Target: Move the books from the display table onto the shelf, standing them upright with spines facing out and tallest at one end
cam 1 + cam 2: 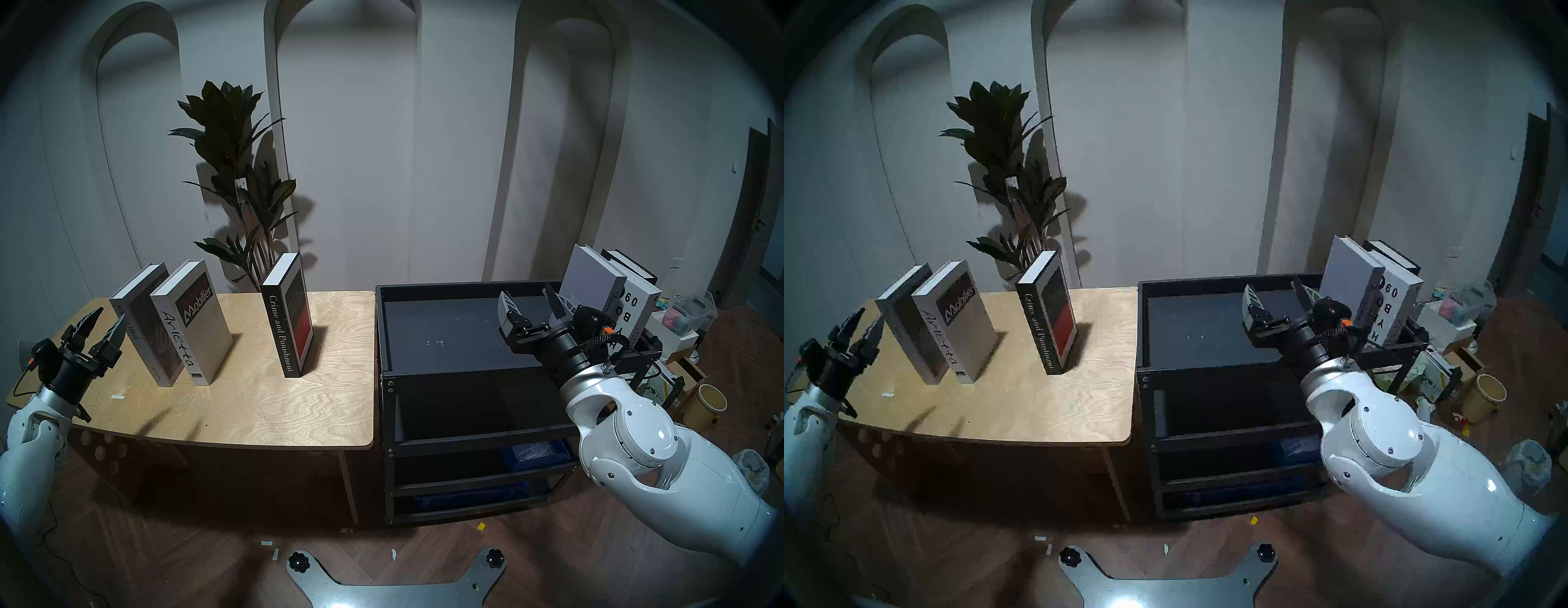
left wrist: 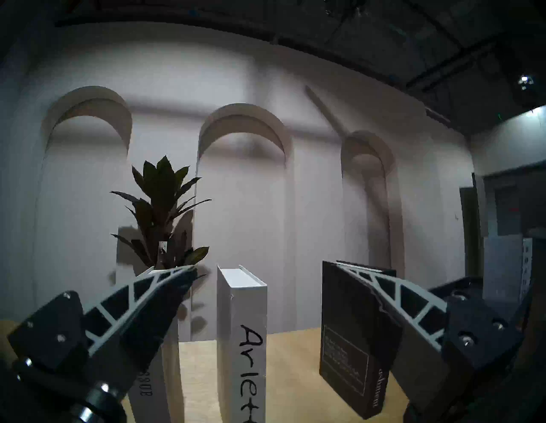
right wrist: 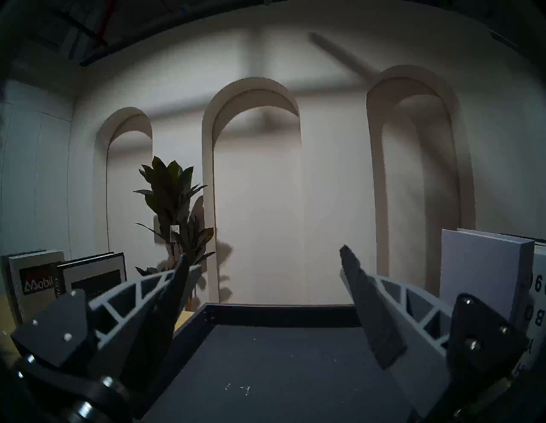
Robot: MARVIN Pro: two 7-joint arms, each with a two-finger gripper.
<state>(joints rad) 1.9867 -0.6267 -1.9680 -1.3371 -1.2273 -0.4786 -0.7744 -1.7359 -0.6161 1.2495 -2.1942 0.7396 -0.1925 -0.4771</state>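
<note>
Three thick, stiff hardback books (image 1: pixel 186 322) stand on the light plywood table (image 1: pixel 263 407), three on the black metal shelf (image 1: pixel 449 339); probably heavy, best clamped across covers. Left tool (image 1: pixel 104 327) and right tool (image 1: pixel 532 303) gape empty.

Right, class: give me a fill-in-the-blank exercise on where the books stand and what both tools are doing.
1. ___ books still stand on the display table.
2. The Crime and Punishment book stands ___ the Arietta book.
3. The left tool and the right tool are both ___.

Missing words: three; apart from; open
</note>
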